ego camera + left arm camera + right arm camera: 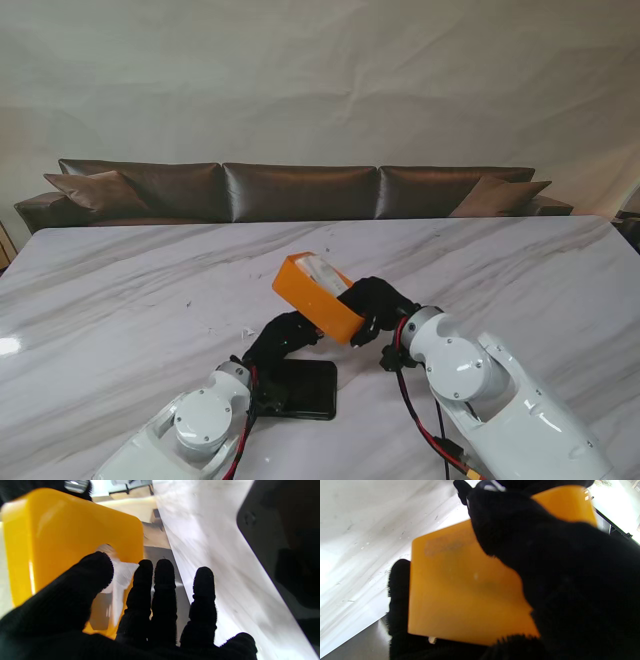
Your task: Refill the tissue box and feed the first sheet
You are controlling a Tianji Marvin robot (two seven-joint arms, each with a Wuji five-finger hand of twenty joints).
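My right hand (378, 300) is shut on the orange tissue box (315, 295) and holds it tilted above the marble table (130, 290). White tissues (322, 270) show in the box's open side, which faces upward. My left hand (282, 338) reaches up under the box. In the left wrist view the box (62, 535) shows its slot face, and a white sheet (122, 577) sticks out of the slot between my thumb and forefinger. My left hand (140, 610) is part open around that sheet. In the right wrist view my right hand (557, 567) wraps the box (460, 587).
A flat black panel (300, 388) lies on the table right by my left wrist, seen again as a dark panel (282, 542) in the left wrist view. A brown sofa (300, 190) runs along the table's far edge.
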